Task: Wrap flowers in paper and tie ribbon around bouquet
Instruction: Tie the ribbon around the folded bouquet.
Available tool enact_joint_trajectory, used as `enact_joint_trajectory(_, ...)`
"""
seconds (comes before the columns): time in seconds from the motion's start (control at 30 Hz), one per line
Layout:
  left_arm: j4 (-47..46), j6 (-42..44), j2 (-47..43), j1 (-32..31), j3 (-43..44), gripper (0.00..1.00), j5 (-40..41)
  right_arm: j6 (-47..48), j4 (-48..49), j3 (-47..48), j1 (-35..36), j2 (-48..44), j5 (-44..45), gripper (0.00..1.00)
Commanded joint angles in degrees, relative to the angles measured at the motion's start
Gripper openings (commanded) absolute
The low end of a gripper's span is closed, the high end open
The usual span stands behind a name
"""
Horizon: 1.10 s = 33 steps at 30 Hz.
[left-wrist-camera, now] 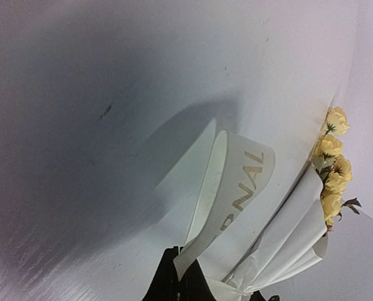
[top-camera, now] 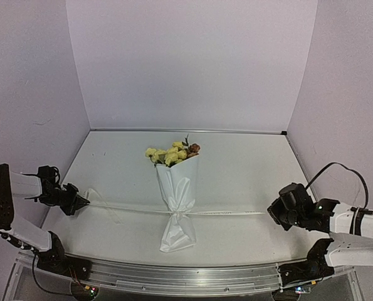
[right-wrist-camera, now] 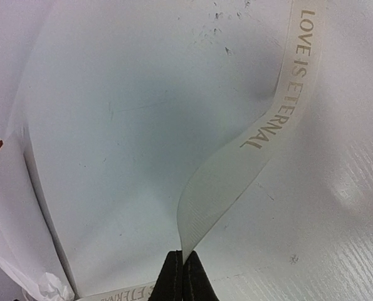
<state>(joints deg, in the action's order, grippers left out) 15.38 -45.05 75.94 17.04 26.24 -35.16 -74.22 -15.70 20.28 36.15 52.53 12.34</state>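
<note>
**Setting:** robot test cell, laboratory type.

**Enclosure:** formed by plain pale lilac panels. A back panel [top-camera: 192, 63] is set far ahead of both sets of jaws. One side panel [top-camera: 29, 81] is placed outboard of the left jaws, and another side panel [top-camera: 349, 81] outboard of the right jaws.

**Work surface:** white matte table [top-camera: 249, 169], spread beneath and between the jaws. Scuffs and specks are recorded in the wrist views.

**Mounting:** aluminium rail [top-camera: 180, 273], fixed along the near edge behind the jaws. A left arm [top-camera: 23, 188] and a right arm [top-camera: 349, 222] are seated at it.

**Wiring:** black cable [top-camera: 343, 168], looped behind the right jaws. Small lit indicator lamps [top-camera: 92, 290] are noted at the arm bases.

**Staged item:** one bouquet [top-camera: 177, 194], laid midway between the jaws.
</note>
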Motion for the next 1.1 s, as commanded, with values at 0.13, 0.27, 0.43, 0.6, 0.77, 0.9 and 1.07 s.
enact_joint_trajectory(0.13,-4.21,0.08,1.76,9.70,6.29,0.00,12.85,7.62,-12.85,0.76,-12.74,4.77,3.64,0.00)
enact_joint_trajectory(0.27,-3.95,1.57,1.32,9.20,7.00,0.00,11.47,10.02,-11.72,2.28,-12.78,5.88,-0.18,0.00)
enact_joint_trajectory(0.43,-3.79,2.31,0.55,2.57,6.17,0.00,12.74,8.89,-8.56,2.68,-8.48,8.88,-2.73,0.00)
enact_joint_trajectory(0.6,-4.20,1.63,0.61,-1.15,4.83,0.00,13.56,8.16,-7.11,4.20,-6.02,13.30,-4.12,0.00)
enact_joint_trajectory(0.77,-1.55,3.01,-1.40,-1.55,6.19,0.28,14.11,8.89,-7.90,7.12,-3.44,13.87,-4.13,0.23)
enact_joint_trajectory(0.9,1.07,4.24,-4.15,-2.02,7.76,0.55,15.28,10.98,-10.33,9.83,-2.26,12.95,-3.61,0.50)
enact_joint_trajectory(1.07,3.61,6.28,-6.84,-7.00,10.88,0.62,14.64,19.95,-10.60,15.38,1.83,13.22,-4.82,0.67)
